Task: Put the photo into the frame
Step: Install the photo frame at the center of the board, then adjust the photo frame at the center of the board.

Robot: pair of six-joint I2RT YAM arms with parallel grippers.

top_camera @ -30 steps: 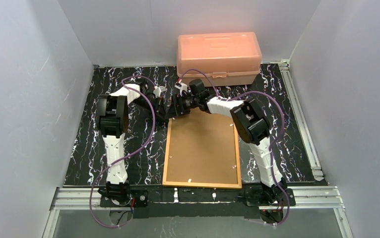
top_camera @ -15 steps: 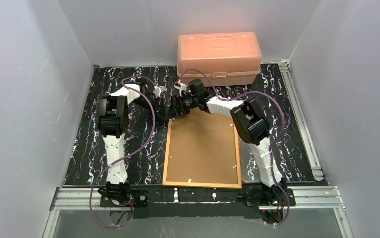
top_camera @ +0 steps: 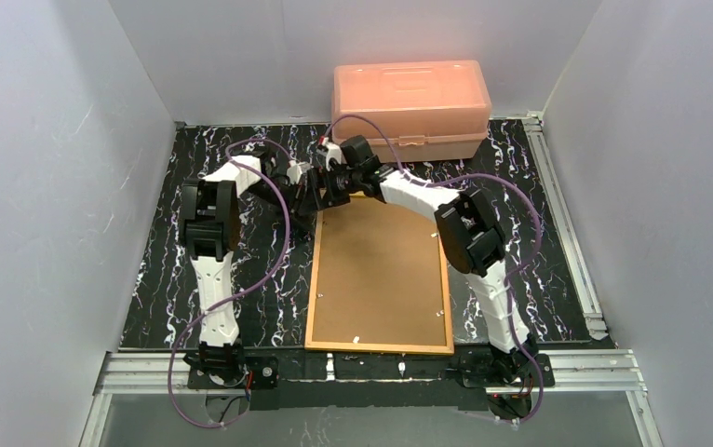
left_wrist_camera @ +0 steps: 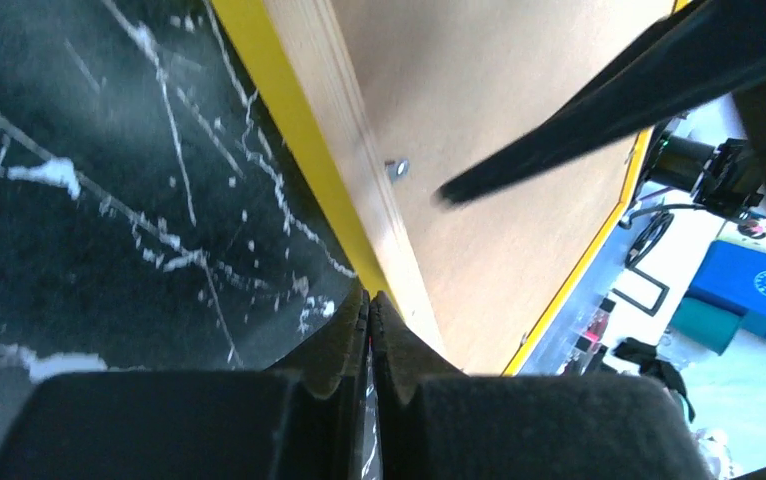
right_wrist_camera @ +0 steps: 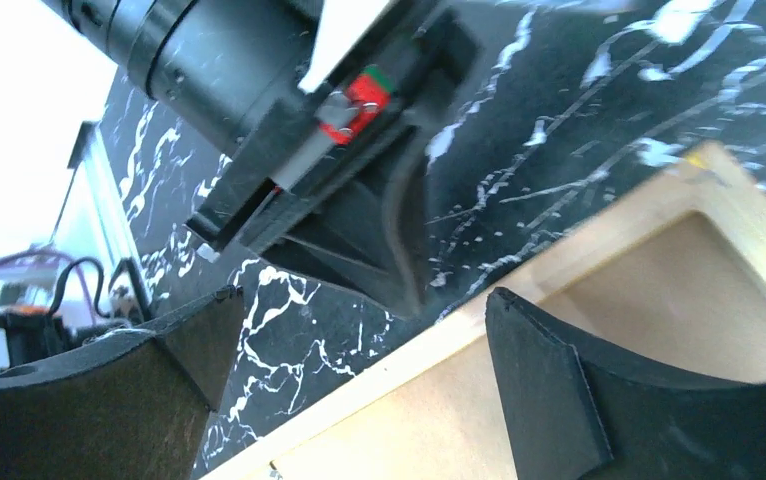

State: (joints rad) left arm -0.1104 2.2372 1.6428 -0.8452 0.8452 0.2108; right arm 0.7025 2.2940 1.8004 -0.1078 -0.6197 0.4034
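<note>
Frame [top_camera: 381, 279]: lies flat on the black marbled table [top_camera: 157, 279] between my two arms, brown fibreboard back facing up, yellow-orange border showing all round.
Frame's far-left corner: both grippers meet here, close to each other.
Left gripper [left_wrist_camera: 369, 300]: fingers clenched flat against each other, and I see nothing between them; the tips sit low, just beside the frame's yellow edge, over the table. I cannot tell whether they touch the edge.
Right gripper [right_wrist_camera: 364, 300]: fingers spread wide, grasping nothing. One finger is over the fibreboard back and the other over the table, so the frame's wooden rim runs under the gap.
Clip [left_wrist_camera: 396, 168]: a small metal tab on the back, near the edge; from the left wrist I see one right finger [left_wrist_camera: 579, 130] stretched above the board beyond it.
Pink box [top_camera: 410, 107]: shut, at the table's far edge, behind both wrists and apart from the frame.
</note>
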